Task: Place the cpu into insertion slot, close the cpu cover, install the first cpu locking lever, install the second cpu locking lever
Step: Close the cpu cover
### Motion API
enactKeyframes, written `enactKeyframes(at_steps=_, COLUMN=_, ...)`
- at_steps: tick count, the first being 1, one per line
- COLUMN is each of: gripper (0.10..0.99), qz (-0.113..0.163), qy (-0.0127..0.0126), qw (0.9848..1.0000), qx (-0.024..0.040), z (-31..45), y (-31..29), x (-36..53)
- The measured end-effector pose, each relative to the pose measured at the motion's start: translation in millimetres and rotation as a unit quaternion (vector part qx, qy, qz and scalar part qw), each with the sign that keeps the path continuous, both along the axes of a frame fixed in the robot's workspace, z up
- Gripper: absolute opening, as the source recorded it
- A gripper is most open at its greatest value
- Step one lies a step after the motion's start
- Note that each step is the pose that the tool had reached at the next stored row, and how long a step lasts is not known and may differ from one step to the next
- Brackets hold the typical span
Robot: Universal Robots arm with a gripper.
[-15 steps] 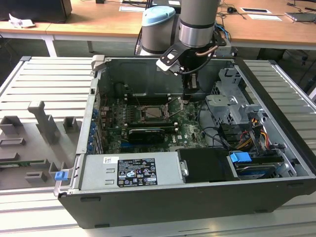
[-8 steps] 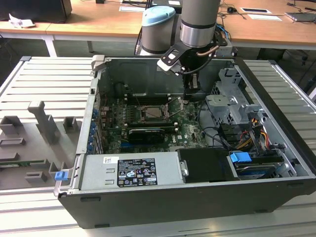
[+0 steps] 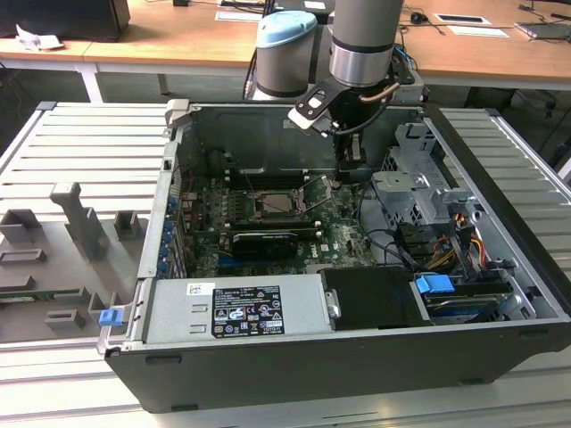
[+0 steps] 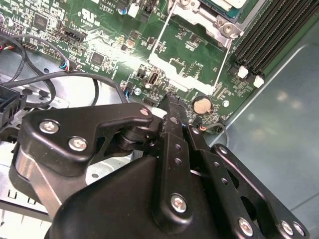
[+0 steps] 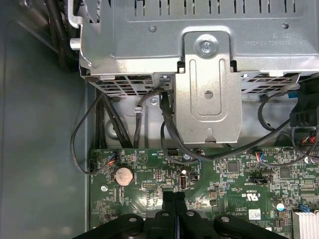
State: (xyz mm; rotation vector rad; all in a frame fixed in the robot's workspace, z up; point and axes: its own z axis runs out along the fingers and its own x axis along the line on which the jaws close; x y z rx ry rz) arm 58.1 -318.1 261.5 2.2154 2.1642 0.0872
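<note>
1. Table [image 3: 80, 152]: slatted metal; the case is carried on it.
2. Case [image 3: 294, 357]: laid on its side, with the open side up.
3. Arm [image 3: 361, 36]: let down into the case from its far wall.
4. Supply [image 3: 236, 308]: a grey box set along the case's near wall.
5. Cage [image 5: 199, 50]: bare sheet metal, set beside the board's edge. Dark cables [image 5: 84, 144] are led from under it onto the board.
6. Board [image 3: 214, 223]: green, fixed flat to the case floor.
7. Gripper [image 5: 174, 196] [image 3: 353, 174]: held just above the board's edge next to the cage. The fingers are pressed together, and nothing is seen between them.
8. Slot [image 3: 278, 203]: seated mid-board, near the gripper and on the exterior view's left of it.
9. Cpu [image 4: 227, 4]: a pale plate seen at the slot's corner in the second wrist view. It is judged to be already seated.
10. Lever [image 3: 314, 196]: a thin rod at the slot's side nearest the gripper. Its long axis runs from the slot out toward the gripper. It is judged to be raised off the board and not yet latched. Reaching it is judged to mean a short move to the exterior view's left.
11. Cell [image 5: 123, 174]: a round coin battery on the board, close to the fingertips.
</note>
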Motion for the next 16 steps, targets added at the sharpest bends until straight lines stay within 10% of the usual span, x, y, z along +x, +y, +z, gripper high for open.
enactKeyframes(at_steps=16, gripper=0.106, qz=0.000, qy=0.0000, qw=1.0000, qx=0.0000, z=-3.5, y=0.0, x=0.6)
